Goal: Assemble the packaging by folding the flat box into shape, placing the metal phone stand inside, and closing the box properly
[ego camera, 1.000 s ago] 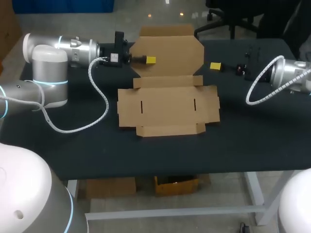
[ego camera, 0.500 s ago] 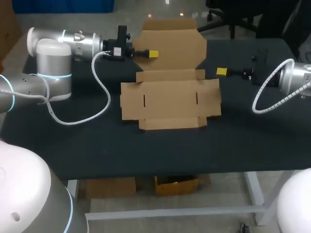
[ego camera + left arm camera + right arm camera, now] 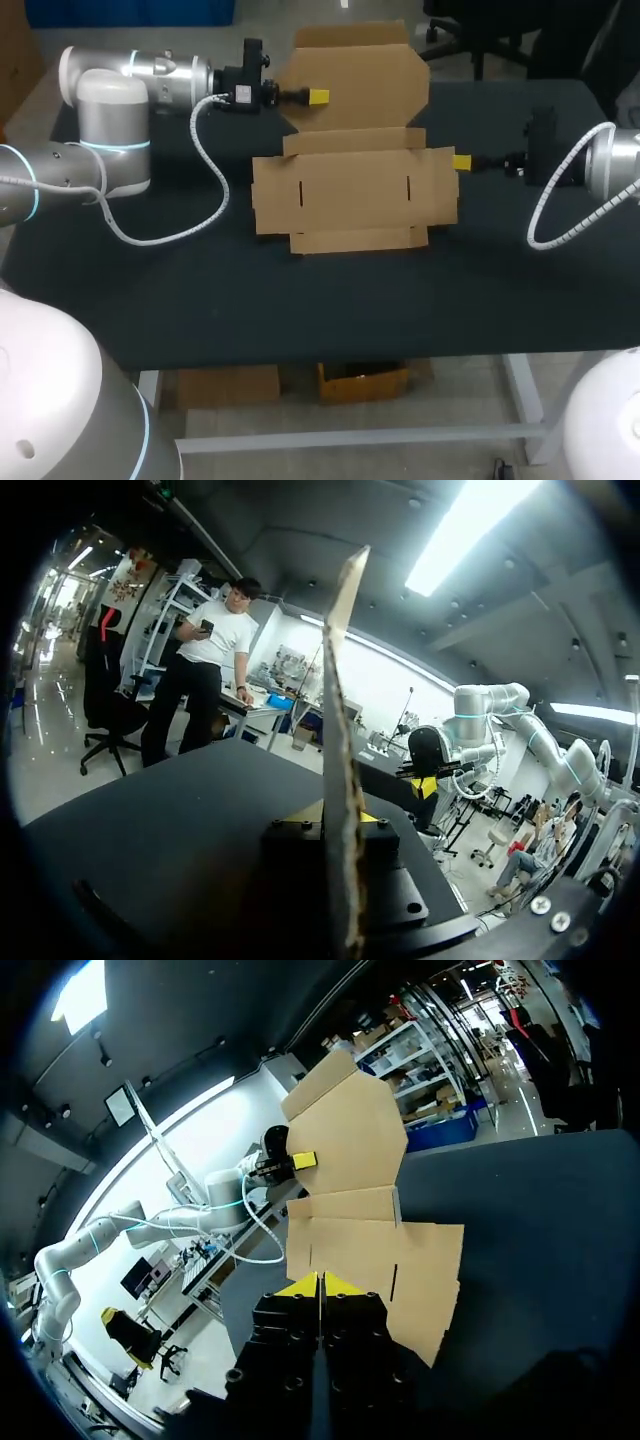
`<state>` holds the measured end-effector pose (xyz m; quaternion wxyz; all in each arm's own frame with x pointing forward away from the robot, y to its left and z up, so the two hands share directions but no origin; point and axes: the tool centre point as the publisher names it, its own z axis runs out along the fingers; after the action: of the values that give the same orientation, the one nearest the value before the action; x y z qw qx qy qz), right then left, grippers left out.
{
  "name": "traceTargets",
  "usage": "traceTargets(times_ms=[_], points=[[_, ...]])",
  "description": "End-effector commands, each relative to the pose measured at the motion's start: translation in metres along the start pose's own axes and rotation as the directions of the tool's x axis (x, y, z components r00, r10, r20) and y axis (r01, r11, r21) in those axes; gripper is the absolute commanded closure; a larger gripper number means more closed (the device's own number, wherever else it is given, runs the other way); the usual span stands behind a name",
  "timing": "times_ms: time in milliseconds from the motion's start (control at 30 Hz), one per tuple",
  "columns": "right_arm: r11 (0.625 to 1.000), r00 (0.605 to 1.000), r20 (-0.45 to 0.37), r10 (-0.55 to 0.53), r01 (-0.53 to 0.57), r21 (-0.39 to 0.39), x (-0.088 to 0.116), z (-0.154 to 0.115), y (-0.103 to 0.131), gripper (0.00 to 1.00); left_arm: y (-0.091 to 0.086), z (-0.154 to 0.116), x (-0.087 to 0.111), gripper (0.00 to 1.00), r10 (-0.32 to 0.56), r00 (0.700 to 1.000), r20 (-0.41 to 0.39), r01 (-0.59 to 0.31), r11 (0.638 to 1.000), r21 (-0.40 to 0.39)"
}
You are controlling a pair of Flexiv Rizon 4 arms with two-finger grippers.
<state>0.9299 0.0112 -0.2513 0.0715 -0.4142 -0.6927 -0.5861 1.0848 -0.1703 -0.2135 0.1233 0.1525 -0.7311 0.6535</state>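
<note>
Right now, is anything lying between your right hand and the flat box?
Nothing. In the head view the right hand sits right at the flat box's right edge, with no object between; contact cannot be told.

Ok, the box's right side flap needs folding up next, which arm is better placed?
Right, I'd say. The right gripper sits at the edge of that side flap, jaws closed and empty. The left gripper is busy, clamped on the raised lid panel at the far side.
</note>
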Motion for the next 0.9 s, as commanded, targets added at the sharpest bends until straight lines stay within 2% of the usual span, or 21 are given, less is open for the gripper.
traceTargets(times_ms=[33,667,767,900], points=[[1.0,0.992,0.125,0.013,-0.017,0.024,0.006,0.001,-0.001,1.0,-0.003,0.0,-0.005,1.0,-0.001,1.0,-0.014,0.001,1.0,-0.009],[1.0,0.992,0.125,0.013,-0.017,0.024,0.006,0.001,-0.001,1.0,-0.003,0.0,-0.005,1.0,-0.001,1.0,-0.014,0.001,1.0,-0.009],[0.999,0.992,0.118,-0.034,0.03,0.041,0.017,0.007,-0.002,1.0,-0.003,0.0,-0.005,1.0,-0.001,1.0,-0.014,0.001,1.0,-0.009],[0.998,0.989,0.134,-0.062,0.059,0.03,0.027,-0.003,-0.012,1.0,-0.003,0.0,-0.005,1.0,-0.001,1.0,-0.014,0.001,1.0,-0.009]])
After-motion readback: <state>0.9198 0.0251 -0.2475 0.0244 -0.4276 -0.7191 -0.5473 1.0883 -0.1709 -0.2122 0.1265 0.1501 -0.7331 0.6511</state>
